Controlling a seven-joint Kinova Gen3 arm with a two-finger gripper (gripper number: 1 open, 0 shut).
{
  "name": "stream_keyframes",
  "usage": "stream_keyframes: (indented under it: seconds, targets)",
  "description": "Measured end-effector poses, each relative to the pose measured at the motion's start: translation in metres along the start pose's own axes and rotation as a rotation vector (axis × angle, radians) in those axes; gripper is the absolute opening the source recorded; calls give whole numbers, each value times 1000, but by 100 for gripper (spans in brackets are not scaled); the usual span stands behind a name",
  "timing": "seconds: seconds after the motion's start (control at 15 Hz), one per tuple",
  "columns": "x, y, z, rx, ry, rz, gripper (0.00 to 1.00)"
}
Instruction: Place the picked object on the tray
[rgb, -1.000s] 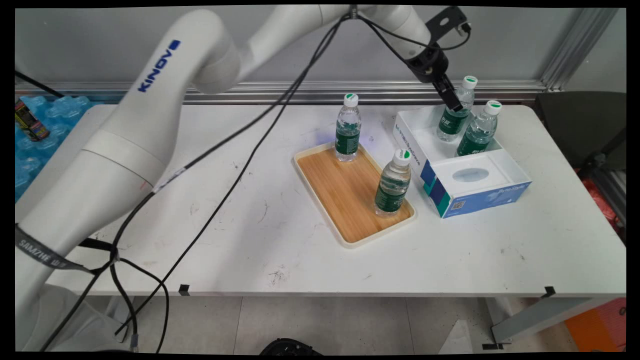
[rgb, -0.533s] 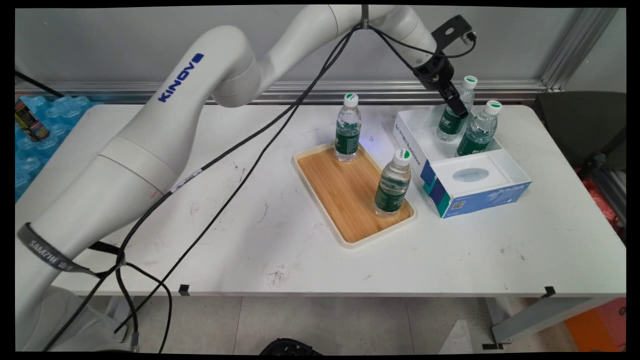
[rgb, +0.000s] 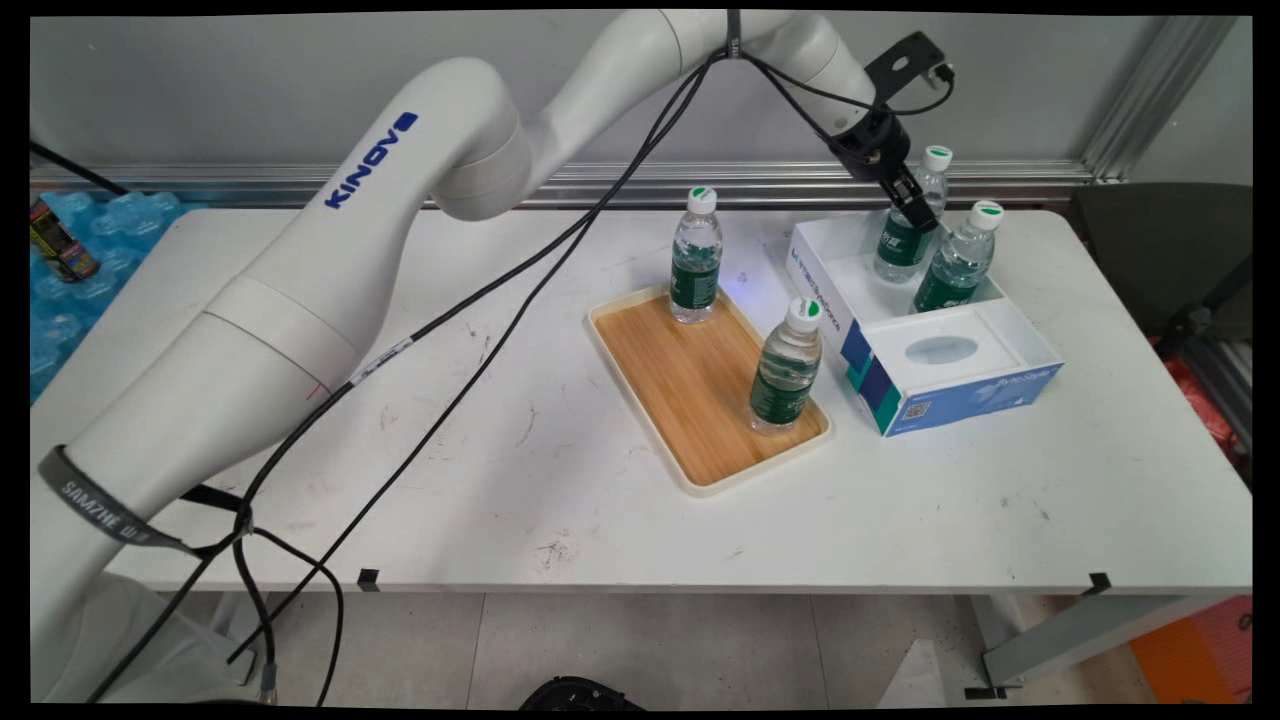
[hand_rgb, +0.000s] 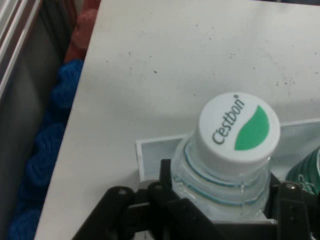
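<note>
Where the white box (rgb: 925, 340) stands near the far right corner of the desk (rgb: 600, 500), the gripper (rgb: 912, 205) is clenched on the shoulder of the far bottle (rgb: 905, 225), just under its white cap. In the hand view, this bottle (hand_rgb: 227, 170) sits between the two black fingers (hand_rgb: 167, 172), and both fingers press against its clear ribbed neck. The cap shows the word Cestbon and a green leaf shape. In the main view, the bottle leans a little and its base is inside the open rear compartment of the box, but it cannot be told if the base touches the box floor.

A second bottle (rgb: 955, 258) stands upright in the same compartment, just beside the held one, on the side closer to the right edge of the desk. The front part of the box has a white top with an oval opening and a blue front wall.

Left of the box, near the middle of the desk, lies a wooden tray (rgb: 690, 400) with a pale rim. One upright bottle (rgb: 695, 258) stands at the tray's far corner, and another upright bottle (rgb: 788, 368) stands by its right edge, close to the box. All four bottles have green labels and white caps. Black cables (rgb: 480, 320) hang from the arm across the left half of the desk.
</note>
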Motion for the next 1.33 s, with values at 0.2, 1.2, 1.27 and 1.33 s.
stream_keyframes:
  seconds: [0.2,1.2,1.27,1.33]
  targets:
    - [5,1,-12,7,11,5,0]
    - [55,50,-156,104,85,62,0]
    - [53,54,-169,113,83,58,0]
    - [51,59,-185,123,78,52,0]
